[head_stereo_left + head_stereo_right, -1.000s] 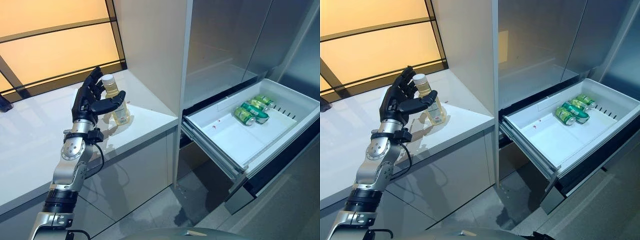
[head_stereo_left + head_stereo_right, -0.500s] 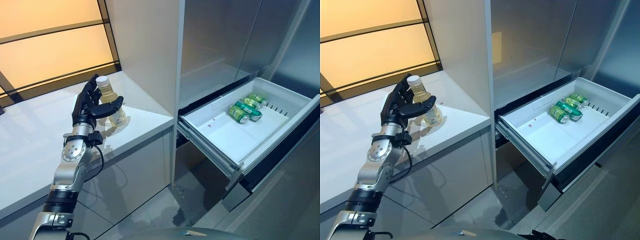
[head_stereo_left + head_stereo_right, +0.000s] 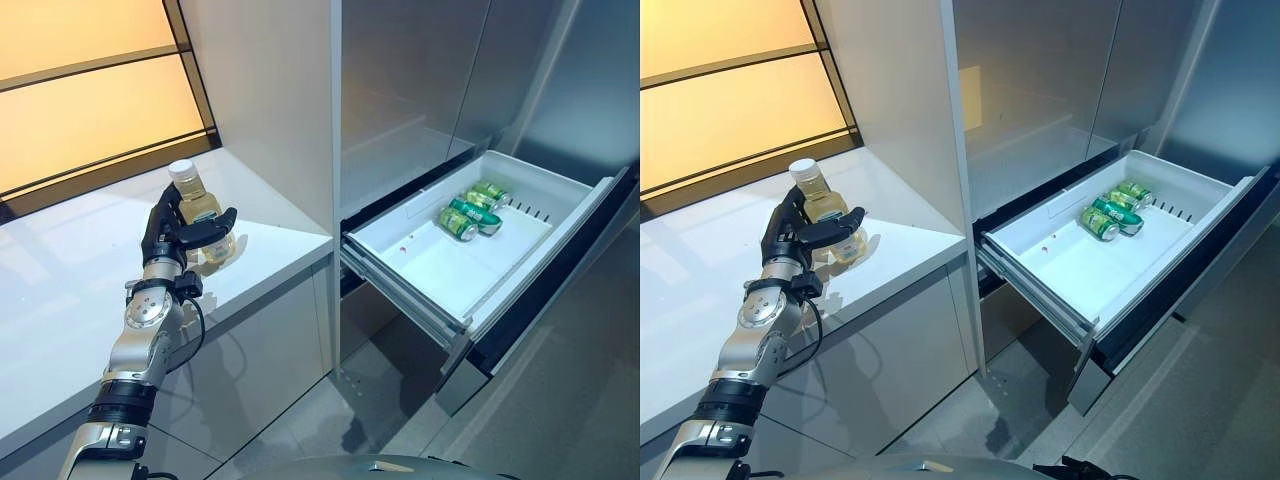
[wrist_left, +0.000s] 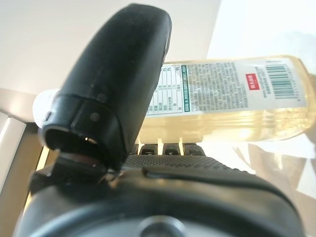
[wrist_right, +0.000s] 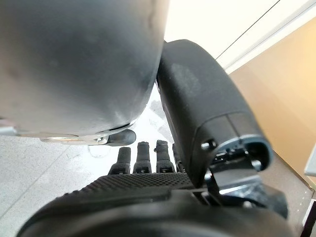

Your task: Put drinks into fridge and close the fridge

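A clear bottle (image 3: 199, 207) of pale yellow drink with a white cap stands on the white counter (image 3: 60, 300). My left hand (image 3: 165, 238) is curled round it: thumb across the front, fingers behind. In the left wrist view the thumb (image 4: 118, 89) lies over the label of the bottle (image 4: 227, 94). To the right the white fridge drawer (image 3: 450, 275) stands pulled out, with green cans (image 3: 460, 224) lying at its far end. My right hand (image 5: 148, 187) shows only in its own wrist view, fingers relaxed and holding nothing.
Tall steel fridge doors (image 3: 410, 90) rise above the drawer, beside a white side panel (image 3: 265, 100) at the counter's end. An amber window panel (image 3: 80, 110) backs the counter. The open drawer juts out over the grey floor (image 3: 340, 420).
The camera has swung, shifting the whole picture left. My left hand has moved lower round the bottle, which still stands on the counter.
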Available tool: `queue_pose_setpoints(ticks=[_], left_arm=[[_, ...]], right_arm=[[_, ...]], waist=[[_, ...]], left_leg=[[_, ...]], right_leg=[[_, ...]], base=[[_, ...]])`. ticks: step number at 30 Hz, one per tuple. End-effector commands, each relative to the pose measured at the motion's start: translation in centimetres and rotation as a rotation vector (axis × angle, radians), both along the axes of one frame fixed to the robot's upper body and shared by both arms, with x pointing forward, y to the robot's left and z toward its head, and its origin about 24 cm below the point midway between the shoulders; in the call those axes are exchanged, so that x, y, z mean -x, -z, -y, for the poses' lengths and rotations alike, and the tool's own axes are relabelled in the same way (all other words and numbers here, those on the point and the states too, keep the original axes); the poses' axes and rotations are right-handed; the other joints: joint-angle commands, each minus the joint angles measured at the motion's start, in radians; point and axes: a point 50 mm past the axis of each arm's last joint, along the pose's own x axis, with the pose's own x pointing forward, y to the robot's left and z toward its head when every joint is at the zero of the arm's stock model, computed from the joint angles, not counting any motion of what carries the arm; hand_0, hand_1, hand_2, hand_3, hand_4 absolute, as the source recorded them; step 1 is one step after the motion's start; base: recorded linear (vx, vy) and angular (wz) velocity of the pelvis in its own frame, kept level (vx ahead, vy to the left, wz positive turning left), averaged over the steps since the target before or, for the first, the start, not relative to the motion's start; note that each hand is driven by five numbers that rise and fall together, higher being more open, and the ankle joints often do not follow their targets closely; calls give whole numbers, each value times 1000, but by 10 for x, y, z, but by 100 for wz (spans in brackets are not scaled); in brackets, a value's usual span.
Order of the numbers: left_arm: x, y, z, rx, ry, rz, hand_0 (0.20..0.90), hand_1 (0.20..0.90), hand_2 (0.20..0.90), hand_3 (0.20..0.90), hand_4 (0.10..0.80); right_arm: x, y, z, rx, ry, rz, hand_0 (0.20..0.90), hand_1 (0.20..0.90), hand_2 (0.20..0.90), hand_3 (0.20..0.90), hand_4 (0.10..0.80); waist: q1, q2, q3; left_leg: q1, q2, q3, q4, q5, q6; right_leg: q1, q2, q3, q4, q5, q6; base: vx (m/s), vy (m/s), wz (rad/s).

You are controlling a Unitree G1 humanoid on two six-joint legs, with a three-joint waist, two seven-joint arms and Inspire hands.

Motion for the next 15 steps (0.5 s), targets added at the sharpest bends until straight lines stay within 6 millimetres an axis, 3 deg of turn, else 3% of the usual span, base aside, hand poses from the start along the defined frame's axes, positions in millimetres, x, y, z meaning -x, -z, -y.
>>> queue_pose_setpoints(ticks=[1, 2, 3, 4, 5, 15], left_arm=[[-22, -80, -5, -47, -6, 347, 644, 644, 644, 601, 501], [-22, -81, -5, -29, -9, 364, 540, 540, 540, 480, 380], [-22, -81, -5, -17, -8, 375, 394, 394, 394, 310, 210], [-21, -83, -4, 5, -4, 396, 366, 366, 366, 277, 177], [-20, -85, -3, 26, -1, 423, 300, 300, 300, 200, 100], [-15, -87, 0, 43, -14, 474, 300, 300, 300, 200, 100]], right_arm=[[-4, 3, -17, -54, -42, -5, 900, 900, 900, 900, 800], [-4, 3, -17, -55, -43, -5, 900, 900, 900, 900, 800], [-4, 3, -17, -55, -42, -5, 900, 900, 900, 900, 800], [-4, 3, -18, -56, -42, -5, 900, 900, 900, 900, 800], [-4, 3, -19, -58, -42, -6, 900, 900, 900, 900, 800], [0, 4, -20, -57, -46, -13, 900, 900, 900, 900, 800]], waist=[[-8, -21, -26], [-9, -21, -26], [-9, -21, -26], [-9, -22, -25], [-9, -23, -25], [-11, -27, -27]], left_leg=[[24, -64, 82, 7, -91, 68], [25, -65, 81, 7, -91, 69], [26, -65, 81, 7, -92, 70], [27, -65, 81, 7, -93, 70], [27, -65, 81, 7, -94, 70], [27, -64, 79, 7, -95, 70]], right_leg=[[1, 0, 43, 37, -18, 6], [1, 0, 44, 38, -18, 6], [1, 0, 45, 38, -18, 6], [1, 0, 45, 38, -18, 6], [2, 1, 46, 38, -18, 5], [2, 4, 50, 37, -19, 3]], base=[[0, 0, 0], [13, 5, -4], [9, 2, -4], [9, 0, -6], [8, 0, -5], [4, -1, -1]])
